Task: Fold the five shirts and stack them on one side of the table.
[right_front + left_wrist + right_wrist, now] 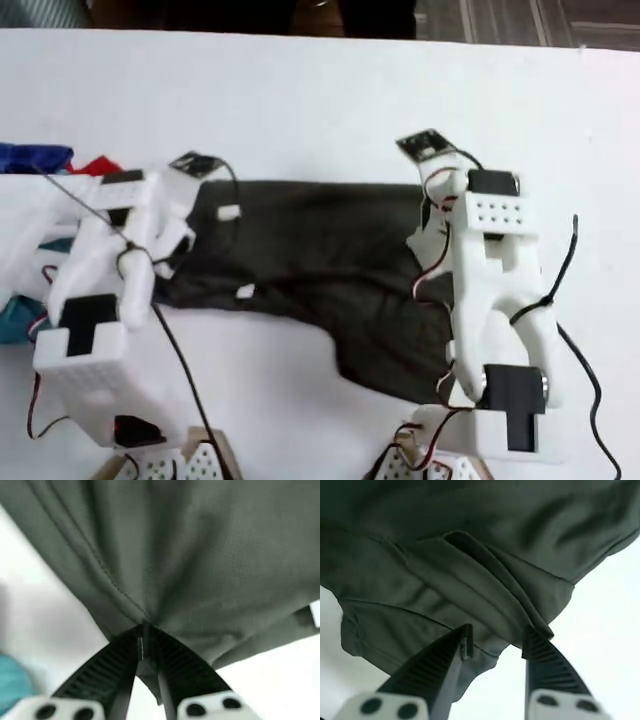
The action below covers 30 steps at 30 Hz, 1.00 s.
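Left arm [100, 270] and right arm [490, 290]: white plastic shells, black motor blocks [512, 392], thin black and red cables [173, 350], ribbed black fingers [437, 667].

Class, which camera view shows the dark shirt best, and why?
The high view: the dark shirt lies spread across the table, nearly its whole outline visible. The left wrist view gives a bunch pinched in the left gripper; the right wrist view a folded hem by the open right gripper.

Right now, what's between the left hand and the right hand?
The dark shirt fills the whole stretch, lying on the table from the left hand to the right hand, as the high view shows.
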Each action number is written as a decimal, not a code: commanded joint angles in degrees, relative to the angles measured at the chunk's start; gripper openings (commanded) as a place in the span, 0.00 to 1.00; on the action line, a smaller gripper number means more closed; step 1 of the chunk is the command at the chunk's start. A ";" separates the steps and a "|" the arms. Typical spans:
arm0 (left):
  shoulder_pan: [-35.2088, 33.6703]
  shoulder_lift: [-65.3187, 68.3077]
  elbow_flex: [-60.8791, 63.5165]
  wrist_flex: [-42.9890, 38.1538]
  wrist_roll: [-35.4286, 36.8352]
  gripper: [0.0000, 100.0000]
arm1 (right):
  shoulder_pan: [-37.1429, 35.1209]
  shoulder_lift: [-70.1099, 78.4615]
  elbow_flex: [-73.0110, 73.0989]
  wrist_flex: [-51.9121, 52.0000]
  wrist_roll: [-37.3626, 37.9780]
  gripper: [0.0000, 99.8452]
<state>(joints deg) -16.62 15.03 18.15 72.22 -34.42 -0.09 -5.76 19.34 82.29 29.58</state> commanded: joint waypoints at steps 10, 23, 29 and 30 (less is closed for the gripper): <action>-2.29 -2.02 -9.71 12.48 1.58 0.03 | -1.98 -2.95 8.53 -5.67 5.98 0.22; -2.46 -6.24 -7.34 13.80 1.76 0.03 | -8.84 -2.42 17.93 -22.90 10.37 0.24; -1.32 -17.41 7.16 4.31 1.85 0.03 | -11.56 -2.33 17.93 -24.22 10.37 0.20; -1.05 -18.90 8.66 3.60 1.93 0.03 | -11.91 -2.33 18.02 -24.22 10.37 0.17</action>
<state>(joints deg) -18.90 2.37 23.08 78.73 -33.01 -10.90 -5.85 37.45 58.90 39.34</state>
